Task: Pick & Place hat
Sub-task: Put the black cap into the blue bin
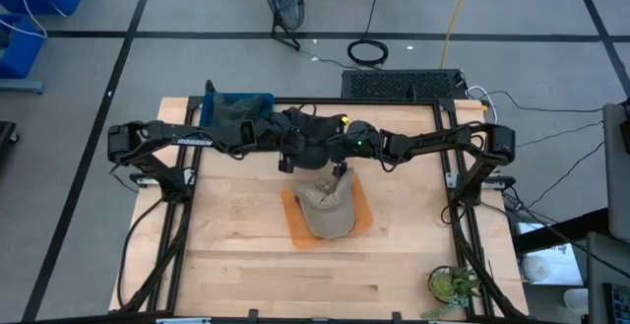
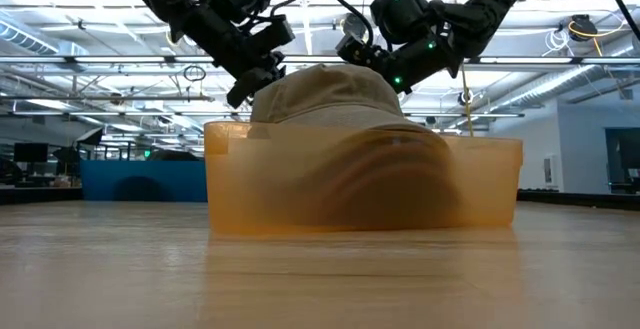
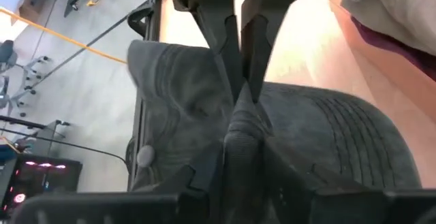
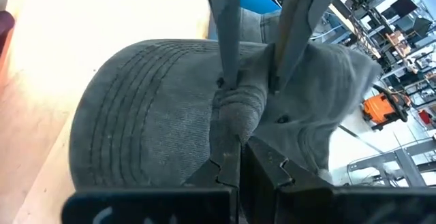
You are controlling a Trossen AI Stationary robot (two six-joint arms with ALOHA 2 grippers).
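We find one tan hat (image 1: 326, 204) already sitting in the orange tray (image 1: 295, 227) at the table's middle, so that part looks done. Just behind the tray, both arms meet over a dark grey hat (image 4: 157, 108) lifted off the table. Our right gripper (image 4: 235, 118) is clamped on a bunched fold of its fabric, and our left gripper (image 3: 240, 101) has its fingers closing on a fold too. What remains, we judge, is carrying this hat to its place and letting go.

The left tool (image 3: 240, 139) is closing on a fold of the dark grey hat (image 3: 320, 135).
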